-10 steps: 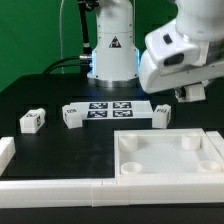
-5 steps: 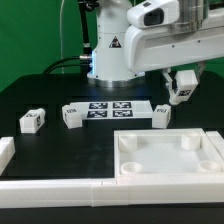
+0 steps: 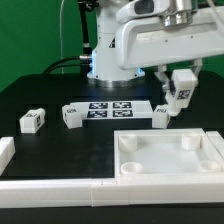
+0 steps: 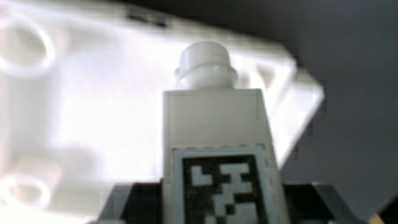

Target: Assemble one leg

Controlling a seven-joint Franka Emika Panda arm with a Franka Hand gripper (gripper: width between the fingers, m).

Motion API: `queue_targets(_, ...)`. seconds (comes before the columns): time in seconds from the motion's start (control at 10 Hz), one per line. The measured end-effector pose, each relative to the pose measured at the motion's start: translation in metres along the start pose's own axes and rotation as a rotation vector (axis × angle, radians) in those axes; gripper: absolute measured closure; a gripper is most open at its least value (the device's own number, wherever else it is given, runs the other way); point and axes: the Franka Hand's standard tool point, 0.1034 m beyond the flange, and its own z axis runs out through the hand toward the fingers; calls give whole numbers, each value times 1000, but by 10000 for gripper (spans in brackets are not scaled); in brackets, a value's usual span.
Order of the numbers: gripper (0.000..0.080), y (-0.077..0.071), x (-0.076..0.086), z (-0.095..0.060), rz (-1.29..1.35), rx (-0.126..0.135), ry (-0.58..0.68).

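Note:
My gripper is shut on a leg, a small white block with a black-and-white tag. It holds the leg tilted in the air, above the back right of the large white tray-like piece. In the wrist view the leg stands between the dark fingers of my gripper. Its round peg points away, over the blurred tray-like piece. Three more legs lie on the black table: one at the exterior view's left, one and one at the ends of the marker board.
Long white bars edge the table's front, with a short white block at the exterior view's left. The robot base stands behind the marker board. The arm's white body fills the upper right of the exterior view.
The arm's body has swung toward the exterior view's left and turned. The held leg now hangs over the tray-like piece's back right.

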Motion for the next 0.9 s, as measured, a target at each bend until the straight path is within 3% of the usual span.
queue_targets(0.1,508,3,21,0,-29,2,25)
queue_targets(0.5,508,8,22,2,-34,-18,93)
queue_targets(0.6,508,20,27,0,-54,-70,251)
queue_targets(0.7,508,22,28,5,-53,-74,270)
queue_targets(0.9,508,21,57,6,-56,-60,274)
